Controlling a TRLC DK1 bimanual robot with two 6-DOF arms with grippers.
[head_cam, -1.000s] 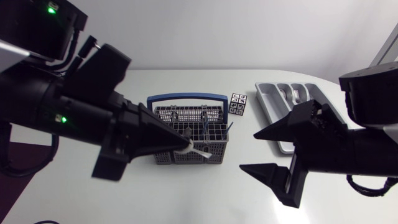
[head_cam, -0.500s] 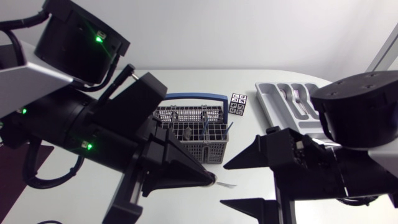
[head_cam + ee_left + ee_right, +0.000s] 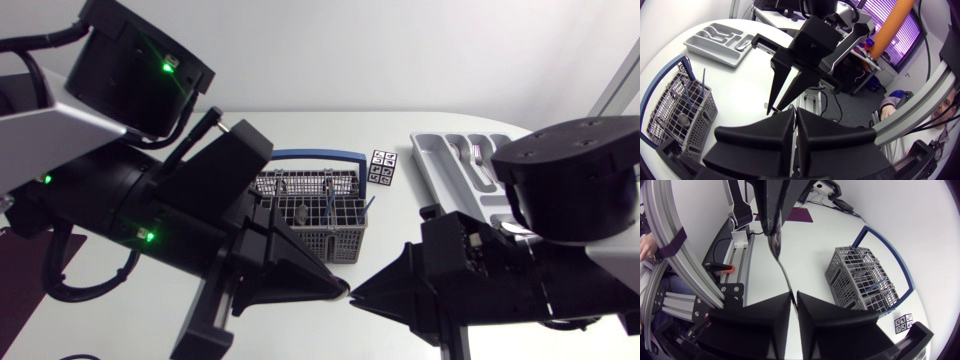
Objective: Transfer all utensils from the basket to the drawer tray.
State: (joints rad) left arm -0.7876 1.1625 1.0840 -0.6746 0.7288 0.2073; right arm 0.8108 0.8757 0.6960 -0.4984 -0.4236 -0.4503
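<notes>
- Left gripper (image 3: 335, 288) status: what is it holding, and where is the right gripper (image 3: 362, 295) standing?
- It is clamping the broader end of a utensil (image 3: 782, 267), fingers pressed together on it. The right gripper is meeting it tip to tip above the table (image 3: 395, 215), at 6 o'clock from the basket (image 3: 340, 245) in the head view. Its fingers are pinching the thin shank, which is running straight into the narrow gap between them. The drawer tray (image 3: 432, 150) is lying at 1 o'clock from that meeting point, well apart.
- How is the piece likely handling?
- By its look, it is behaving as thin polished metal: light, stiff and not fragile, but slippery and prone to pivoting when pinched at one end. Both grippers are holding it near opposite ends, so it is hanging clear of the table. Gripping across the flat of the shank, nearer mid-length, is looking safest. Other utensils (image 3: 300, 212) are standing in the basket.
</notes>
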